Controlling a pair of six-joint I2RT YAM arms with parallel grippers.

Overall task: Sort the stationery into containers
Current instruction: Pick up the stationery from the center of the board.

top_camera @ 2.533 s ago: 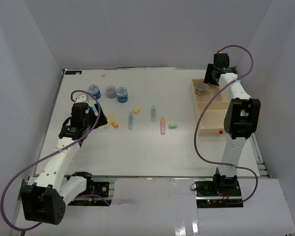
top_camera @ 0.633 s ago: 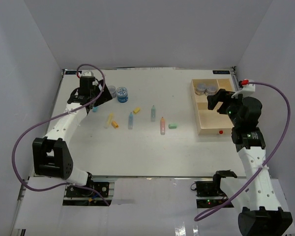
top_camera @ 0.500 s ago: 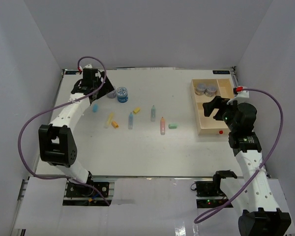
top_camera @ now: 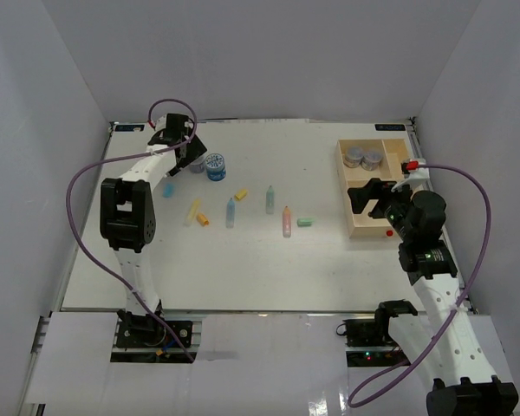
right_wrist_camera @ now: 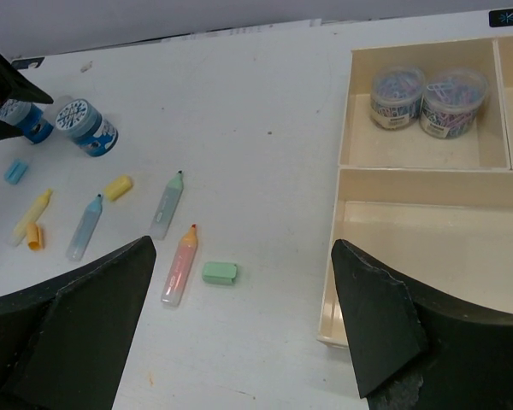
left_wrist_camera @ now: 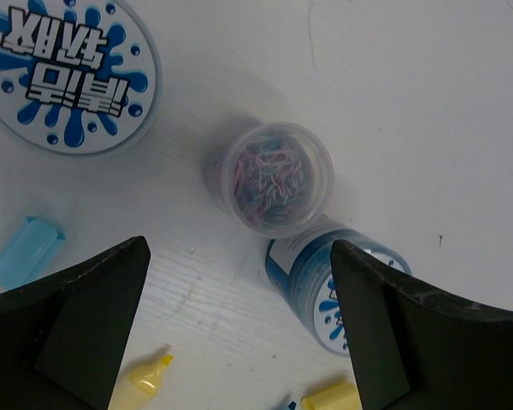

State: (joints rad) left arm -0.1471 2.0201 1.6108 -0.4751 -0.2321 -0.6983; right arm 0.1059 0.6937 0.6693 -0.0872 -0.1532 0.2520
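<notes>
The right gripper (top_camera: 360,196) has pulled back toward six o'clock, jaws apart and empty, leaving two clip tubs (right_wrist_camera: 425,99) in the tray's (right_wrist_camera: 342,115) small compartment. Meanwhile the left gripper (top_camera: 187,154), also wide apart, now hovers over the next clear tub (left_wrist_camera: 277,178) at eleven o'clock, markers (right_wrist_camera: 179,266) untouched mid-table.

Pretty bright, even overhead light, soft shadows only, and both wrist views have dark, blurry fingers (left_wrist_camera: 68,325) up close.
</notes>
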